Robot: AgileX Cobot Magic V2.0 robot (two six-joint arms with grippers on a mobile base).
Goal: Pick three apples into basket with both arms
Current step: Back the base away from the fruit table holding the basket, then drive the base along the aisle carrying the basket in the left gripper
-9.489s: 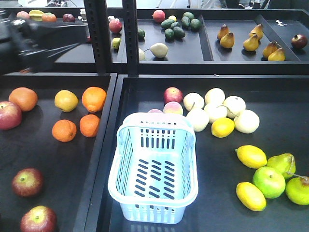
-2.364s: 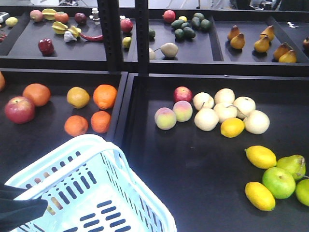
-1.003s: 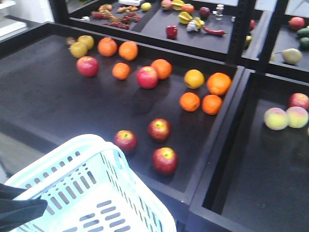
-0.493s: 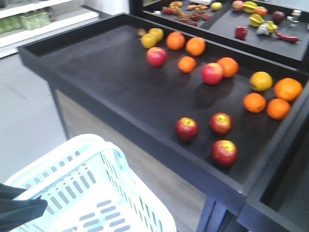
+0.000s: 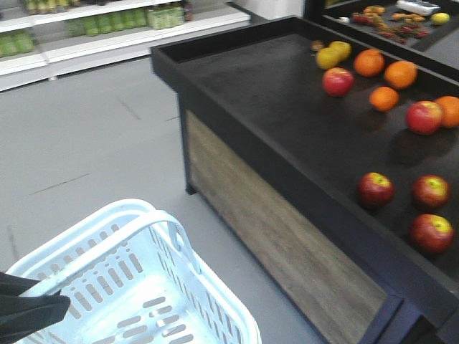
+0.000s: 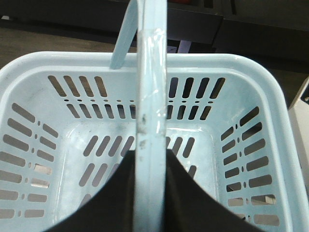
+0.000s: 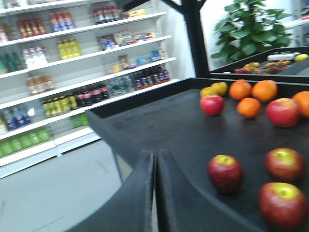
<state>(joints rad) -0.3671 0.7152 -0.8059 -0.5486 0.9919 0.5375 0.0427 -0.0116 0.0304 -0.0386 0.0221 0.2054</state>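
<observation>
The pale blue basket [image 5: 136,287] hangs at the lower left of the front view, above the floor and clear of the display table. It is empty. My left gripper [image 6: 150,166] is shut on the basket's loop handle [image 6: 151,87], which runs between its jaws. Three dark red apples [image 5: 376,189] [image 5: 431,190] [image 5: 432,233] lie near the front edge of the black display table [image 5: 272,107], to the right of the basket. My right gripper [image 7: 155,154] is shut and empty. It is out of the front view, pointing toward the table and the same apples [image 7: 225,173] [image 7: 284,164] [image 7: 282,204].
Brighter red apples [image 5: 338,81] [image 5: 424,117], several oranges [image 5: 368,62] and yellow fruit [image 5: 329,56] lie further back on the table. Its raised black rim [image 5: 237,136] and wood-panelled side [image 5: 280,236] face the basket. Grey floor [image 5: 86,143] and stocked store shelves [image 7: 72,63] are on the left.
The view has swung left: the display table and apples slid to the right of the frame, with floor and shelves coming in. The basket stays held at lower left.
</observation>
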